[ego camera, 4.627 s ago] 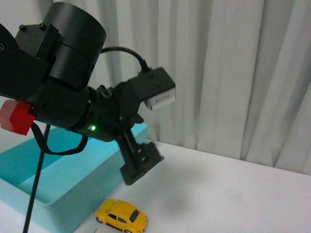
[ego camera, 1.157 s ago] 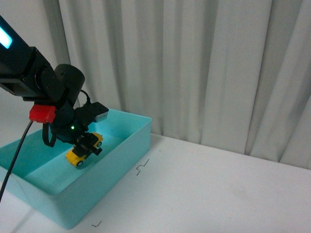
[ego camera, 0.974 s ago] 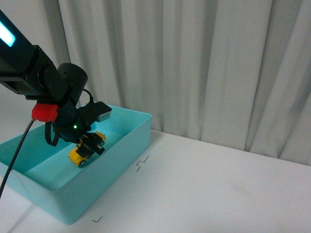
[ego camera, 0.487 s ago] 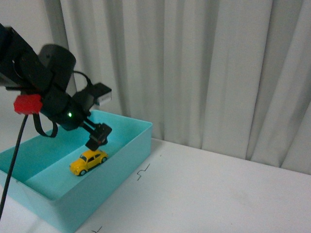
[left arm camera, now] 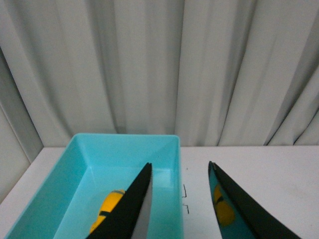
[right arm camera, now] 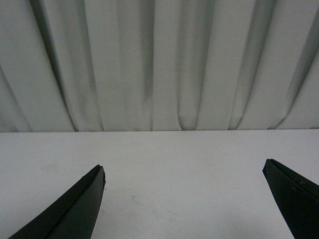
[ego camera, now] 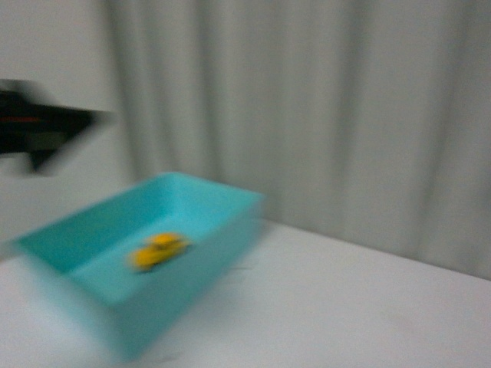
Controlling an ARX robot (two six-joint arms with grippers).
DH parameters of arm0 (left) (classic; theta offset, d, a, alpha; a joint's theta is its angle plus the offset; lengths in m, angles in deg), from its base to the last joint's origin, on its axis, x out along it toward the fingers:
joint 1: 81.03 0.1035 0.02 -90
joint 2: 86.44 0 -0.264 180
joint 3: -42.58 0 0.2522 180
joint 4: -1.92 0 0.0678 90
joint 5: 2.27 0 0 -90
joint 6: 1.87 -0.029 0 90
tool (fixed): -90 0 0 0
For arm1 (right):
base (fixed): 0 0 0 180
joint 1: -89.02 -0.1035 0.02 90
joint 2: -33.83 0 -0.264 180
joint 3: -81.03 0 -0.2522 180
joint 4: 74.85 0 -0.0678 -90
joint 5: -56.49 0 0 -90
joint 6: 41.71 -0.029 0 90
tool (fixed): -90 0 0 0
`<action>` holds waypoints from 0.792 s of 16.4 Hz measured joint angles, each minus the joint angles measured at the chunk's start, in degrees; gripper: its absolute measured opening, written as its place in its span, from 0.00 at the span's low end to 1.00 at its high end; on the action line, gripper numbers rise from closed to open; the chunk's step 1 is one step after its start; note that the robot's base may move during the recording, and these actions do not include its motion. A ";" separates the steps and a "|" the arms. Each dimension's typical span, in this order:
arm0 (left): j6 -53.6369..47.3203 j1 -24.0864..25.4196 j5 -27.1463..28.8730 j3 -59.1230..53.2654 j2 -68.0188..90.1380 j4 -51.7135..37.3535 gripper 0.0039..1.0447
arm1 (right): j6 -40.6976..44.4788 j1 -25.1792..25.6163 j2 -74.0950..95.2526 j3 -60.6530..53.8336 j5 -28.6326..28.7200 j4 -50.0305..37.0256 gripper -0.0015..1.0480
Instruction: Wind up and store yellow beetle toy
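The yellow beetle toy (ego camera: 157,251) rests on the floor of the turquoise bin (ego camera: 234,222), blurred in the front view. In the left wrist view the toy (left arm camera: 108,213) shows partly behind one finger, inside the bin (left arm camera: 172,164). My left gripper (left arm camera: 178,172) is open, raised above and back from the bin, holding nothing. A dark blurred part of the left arm (ego camera: 42,130) shows at the far left of the front view. My right gripper (right arm camera: 184,172) is open wide over bare white table, with nothing between its fingers.
A white table (ego camera: 360,307) stretches to the right of the bin. Grey-white curtains (ego camera: 322,107) hang right behind the table. Small dark marks (left arm camera: 185,199) lie on the table beside the bin's wall.
The left gripper released the toy into the bin and has drawn up and away to the left. The front view has shifted and is now motion-blurred.
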 joint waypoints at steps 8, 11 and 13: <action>2.36 -18.80 18.21 -12.83 -22.67 6.99 0.01 | 0.00 0.00 0.00 0.00 0.04 -0.04 0.94; 2.49 -26.01 25.42 -14.16 -27.54 10.19 0.01 | 0.00 0.00 0.00 0.00 0.00 -0.04 0.94; 2.47 -25.79 25.42 -16.37 -30.56 9.86 0.01 | 0.00 0.00 0.02 0.00 0.02 -0.04 0.94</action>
